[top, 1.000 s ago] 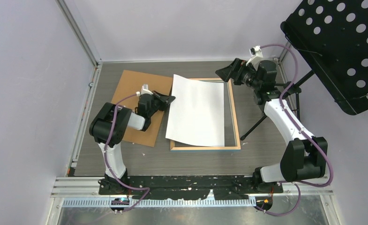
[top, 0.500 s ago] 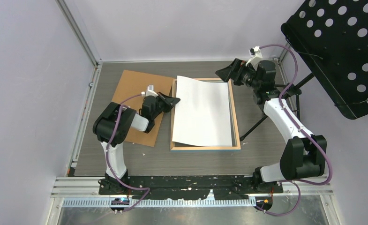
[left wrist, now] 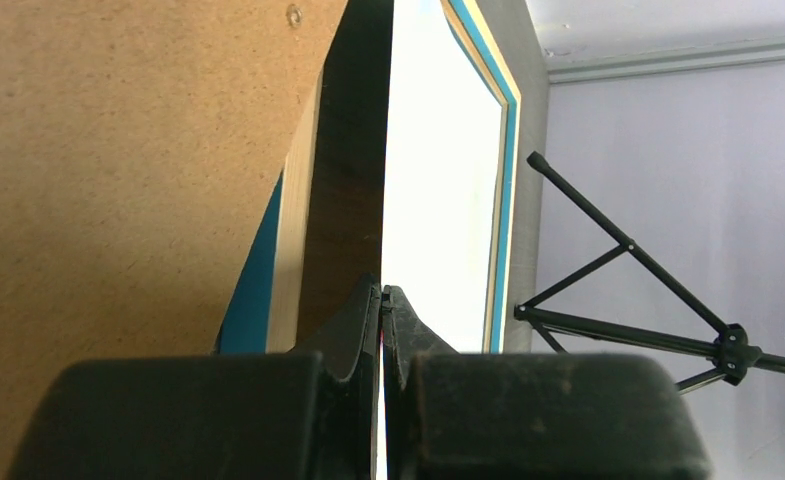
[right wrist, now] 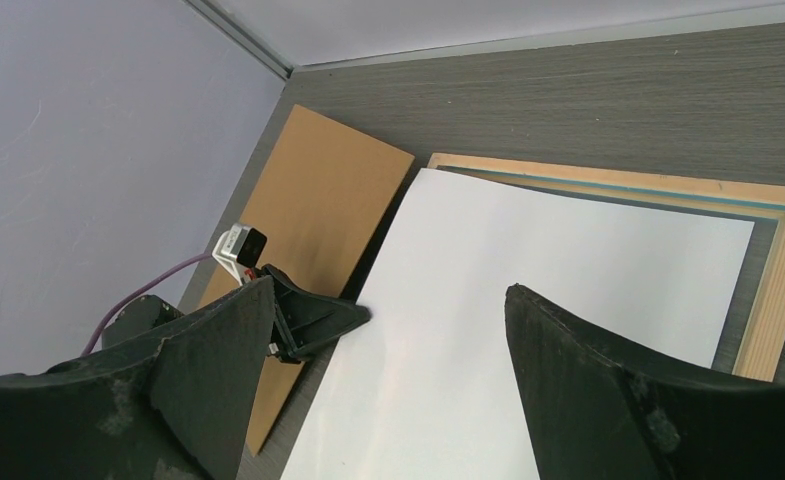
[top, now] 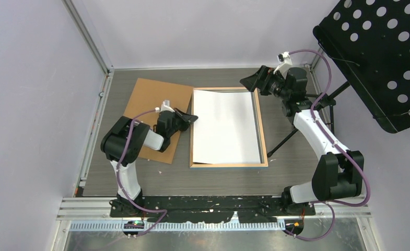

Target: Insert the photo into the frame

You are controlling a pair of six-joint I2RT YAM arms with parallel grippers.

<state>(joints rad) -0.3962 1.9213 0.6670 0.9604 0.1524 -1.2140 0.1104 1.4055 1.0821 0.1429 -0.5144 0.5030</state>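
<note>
left gripper [top: 193, 117] pinched the photo [top: 226, 125] by its left edge. the photo lay white side up within the frame [top: 264, 137]. right gripper [right wrist: 388, 288] hung open above the frame's far edge.

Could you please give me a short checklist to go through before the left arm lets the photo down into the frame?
1. Left gripper hold on the photo: ok, shut on its left edge.
2. Right gripper out of the way: ok, open and empty, over the far right corner of the frame.
3. Photo's far and right edges inside the frame: ok, a gap shows beyond them.
4. Photo's left edge seated: not ok, held up above the left rail.
5. Backing board off the opening: ok, lying left of the frame.
6. Printed side down: cannot tell, only white shows.
</note>
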